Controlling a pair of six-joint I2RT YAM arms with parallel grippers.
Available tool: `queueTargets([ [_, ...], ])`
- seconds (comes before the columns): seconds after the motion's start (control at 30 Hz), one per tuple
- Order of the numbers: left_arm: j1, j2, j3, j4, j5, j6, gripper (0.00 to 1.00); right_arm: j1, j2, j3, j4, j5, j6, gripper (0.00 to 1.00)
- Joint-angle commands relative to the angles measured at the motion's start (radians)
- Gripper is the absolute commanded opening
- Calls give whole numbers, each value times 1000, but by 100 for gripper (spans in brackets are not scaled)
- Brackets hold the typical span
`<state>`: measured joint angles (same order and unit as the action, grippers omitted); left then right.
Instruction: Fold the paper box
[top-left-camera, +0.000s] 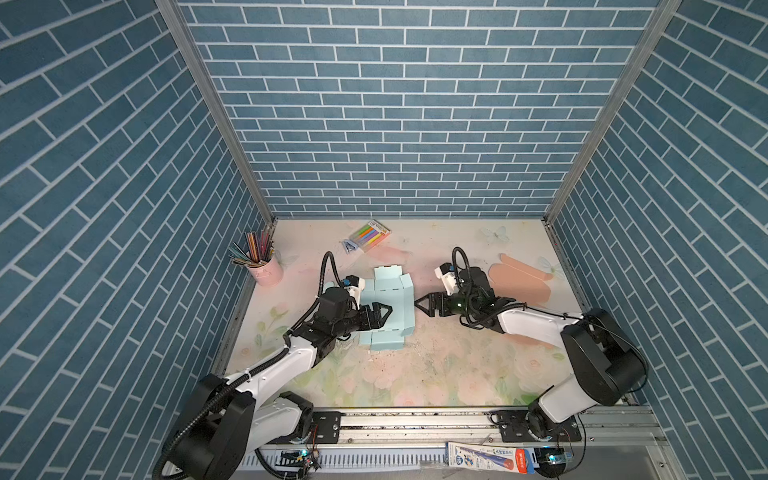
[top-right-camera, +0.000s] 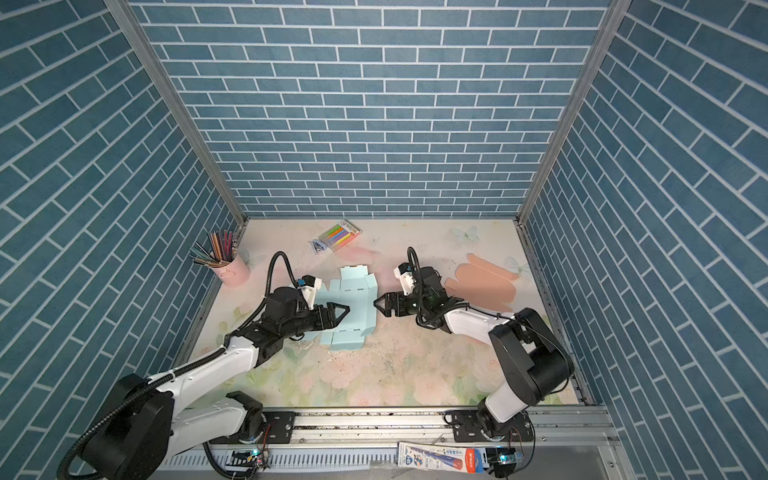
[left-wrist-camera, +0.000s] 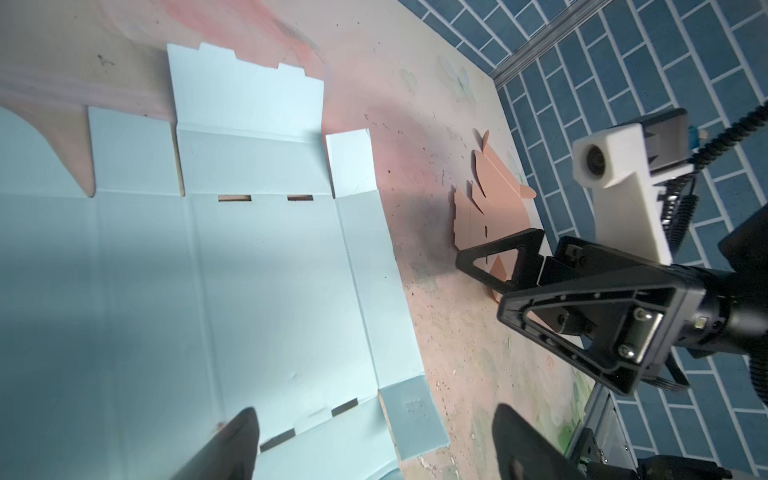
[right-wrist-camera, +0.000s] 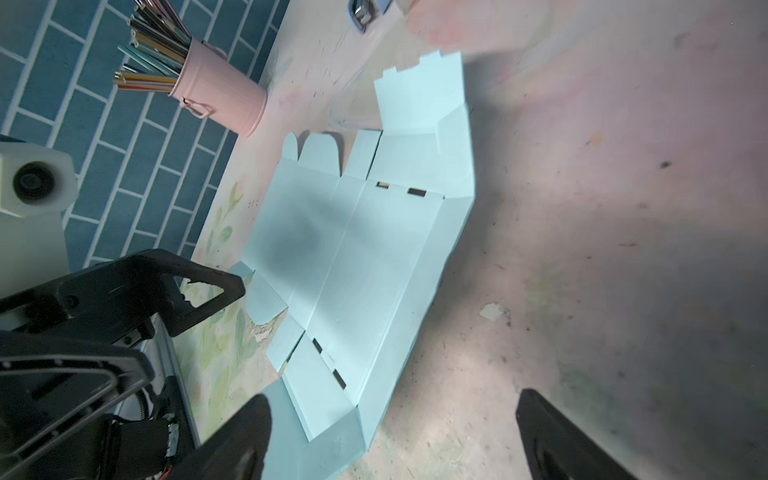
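The paper box (top-left-camera: 388, 299) (top-right-camera: 353, 299) is a light blue flat cutout lying left of the table's middle. Its long right side panel is tilted up, and the rest lies flat. In the wrist views the paper box (left-wrist-camera: 266, 270) (right-wrist-camera: 374, 257) shows slots and end flaps. My left gripper (top-left-camera: 384, 318) (top-right-camera: 340, 318) hovers over the box's near right part, open, with one corner flap under its gap (left-wrist-camera: 374, 419). My right gripper (top-left-camera: 423, 309) (top-right-camera: 380, 308) stands open just right of the raised panel, with the panel's near end and bare table between its fingers (right-wrist-camera: 392, 401).
A pink cup of pencils (top-left-camera: 266, 270) stands at the left wall. A marker pack (top-left-camera: 371, 236) and a blue clip (top-left-camera: 348, 246) lie at the back. A flat peach cutout (top-left-camera: 519, 282) lies behind my right arm. A packet (top-left-camera: 490, 455) rests on the front rail.
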<state>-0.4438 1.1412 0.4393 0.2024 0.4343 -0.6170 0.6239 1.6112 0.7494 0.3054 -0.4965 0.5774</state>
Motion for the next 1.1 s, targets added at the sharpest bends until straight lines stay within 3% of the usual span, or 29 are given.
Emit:
queueTargets([
  [0.0,12,-37,-23,1,11,5,88,7,73,20,156,-84,127,87],
  [0.23,22,-75,-79,12,-2,-1,88,22,176,52,244,-127,186,69],
  [0.8,25,-136,-117,48,7,-22,89,36,336,69,440,-140,307,55],
  [1.07,23,-147,-139,49,-2,-20,88,36,345,70,422,-111,301,44],
])
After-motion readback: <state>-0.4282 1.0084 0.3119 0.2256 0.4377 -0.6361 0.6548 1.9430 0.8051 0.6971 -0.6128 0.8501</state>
